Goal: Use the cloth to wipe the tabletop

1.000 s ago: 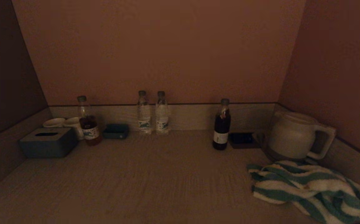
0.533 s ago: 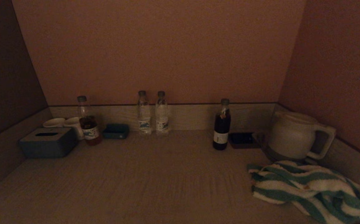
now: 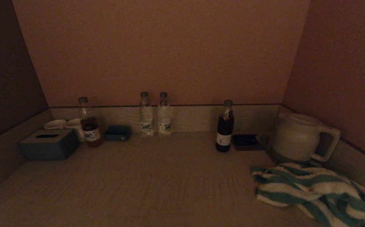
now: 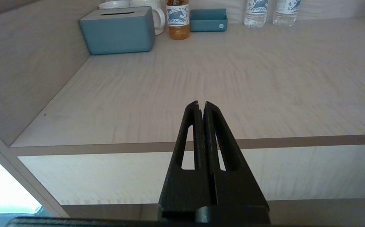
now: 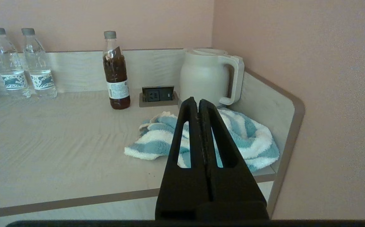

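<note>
A crumpled blue-and-white striped cloth (image 3: 315, 192) lies on the wooden tabletop (image 3: 157, 183) at the front right, just in front of the kettle; it also shows in the right wrist view (image 5: 157, 138). My right gripper (image 5: 198, 102) is shut and empty, held off the table's front edge, pointing toward the cloth. My left gripper (image 4: 200, 105) is shut and empty, held off the front edge at the left side of the tabletop (image 4: 233, 82). Neither gripper shows in the head view.
Along the back stand a blue tissue box (image 3: 48, 144), two white cups (image 3: 66, 124), a tea bottle (image 3: 89, 124), a small blue tray (image 3: 117, 132), two water bottles (image 3: 154, 115), a dark bottle (image 3: 225, 127), a socket panel (image 3: 245, 140) and a white kettle (image 3: 300, 137). Walls enclose three sides.
</note>
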